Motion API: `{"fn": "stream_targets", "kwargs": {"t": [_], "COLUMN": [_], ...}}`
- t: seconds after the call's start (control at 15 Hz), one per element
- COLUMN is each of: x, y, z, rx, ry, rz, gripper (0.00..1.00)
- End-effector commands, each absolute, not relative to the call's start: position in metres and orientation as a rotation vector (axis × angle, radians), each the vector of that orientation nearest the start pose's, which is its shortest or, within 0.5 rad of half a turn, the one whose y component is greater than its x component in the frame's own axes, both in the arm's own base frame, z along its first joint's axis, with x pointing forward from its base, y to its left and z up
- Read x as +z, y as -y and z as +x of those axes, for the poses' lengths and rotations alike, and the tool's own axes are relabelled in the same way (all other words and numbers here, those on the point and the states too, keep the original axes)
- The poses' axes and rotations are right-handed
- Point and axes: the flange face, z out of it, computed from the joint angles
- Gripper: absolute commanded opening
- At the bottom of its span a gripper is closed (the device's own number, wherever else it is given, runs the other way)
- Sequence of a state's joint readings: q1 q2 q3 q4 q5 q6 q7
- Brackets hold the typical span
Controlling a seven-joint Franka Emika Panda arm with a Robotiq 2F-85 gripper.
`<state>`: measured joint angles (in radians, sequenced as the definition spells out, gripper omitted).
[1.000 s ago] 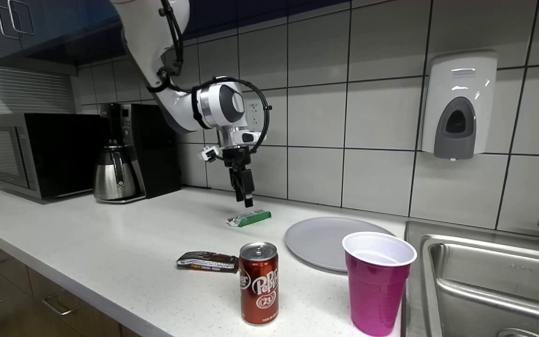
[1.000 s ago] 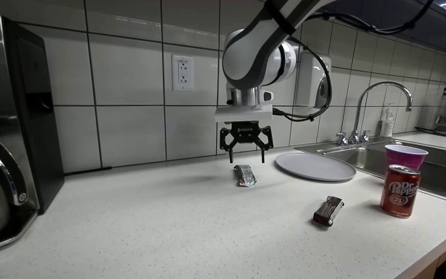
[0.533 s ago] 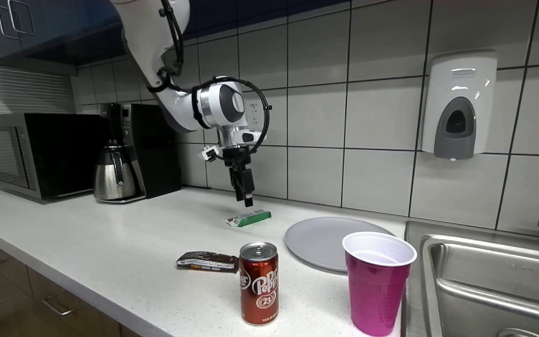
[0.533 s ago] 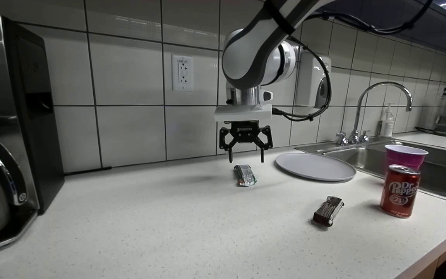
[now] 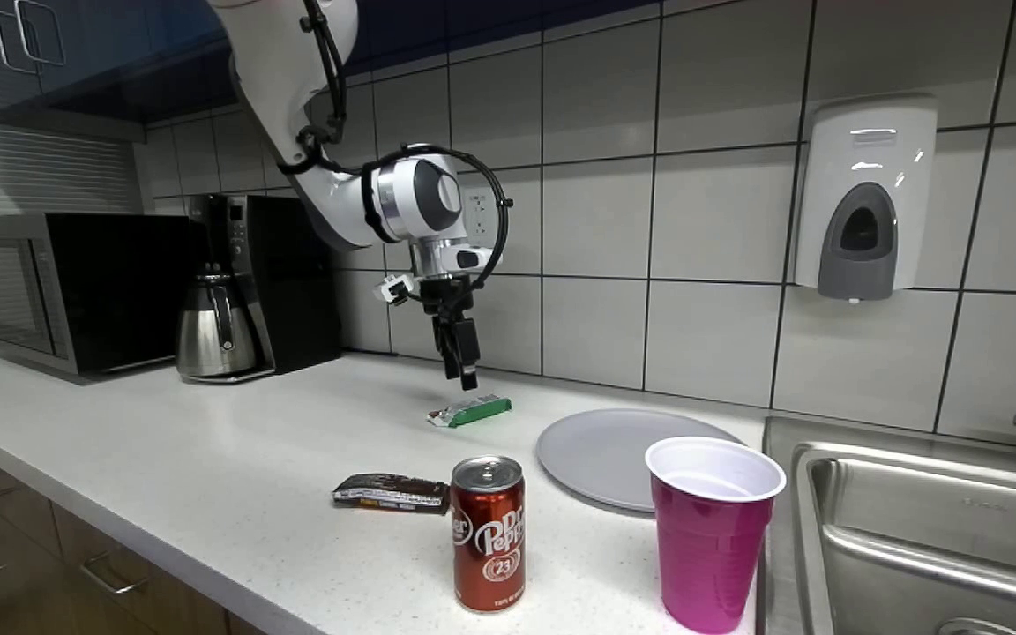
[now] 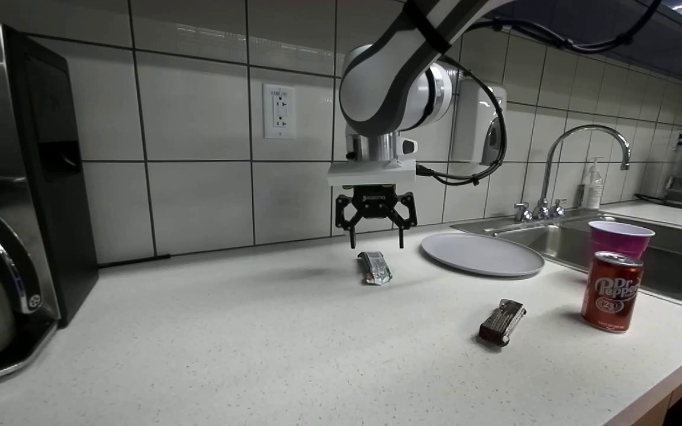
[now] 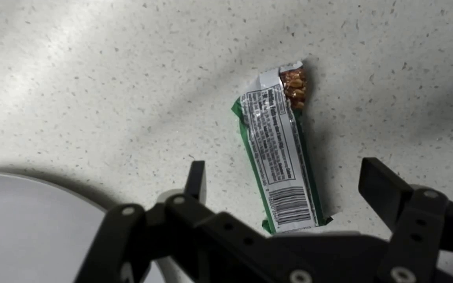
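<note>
My gripper [image 6: 376,245] is open and empty, pointing down above the counter. In both exterior views it hangs a little above a green and white wrapped bar [image 6: 375,268], apart from it. In the wrist view the fingers [image 7: 283,167] stand wide on either side of the bar's barcode end. The bar [image 7: 275,141] lies label up, slightly tilted between the fingers. Its wrapper is torn at the far end and brown granola shows. The bar also shows in an exterior view [image 5: 473,411]. A grey plate [image 6: 483,254] lies beside it; part shows in the wrist view [image 7: 26,232].
A dark brown wrapped bar [image 5: 389,492], a red Dr Pepper can [image 5: 489,538] and a magenta cup [image 5: 711,547] stand nearer the counter's front. A steel sink [image 5: 786,529] borders the plate's side. A coffee maker [image 6: 51,177] and microwave [image 5: 120,291] are opposite. A tiled wall [image 6: 199,201] is behind.
</note>
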<state>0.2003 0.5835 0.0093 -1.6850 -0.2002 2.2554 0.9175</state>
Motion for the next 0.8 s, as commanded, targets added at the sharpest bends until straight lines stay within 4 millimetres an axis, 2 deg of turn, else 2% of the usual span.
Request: {"fn": "stream_targets", "kwargs": {"t": [0.0, 0.33, 0.73], "x": [0.263, 0.262, 0.252], "y": [-0.134, -0.138, -0.129], "z": [0.661, 0.657, 0.652], "rx": [-0.134, -0.154, -0.135], "ry": [-0.941, -0.932, -0.98], "rz": [-3.118, -3.06, -3.03], "gripper": [1.0, 1.0, 1.0]}}
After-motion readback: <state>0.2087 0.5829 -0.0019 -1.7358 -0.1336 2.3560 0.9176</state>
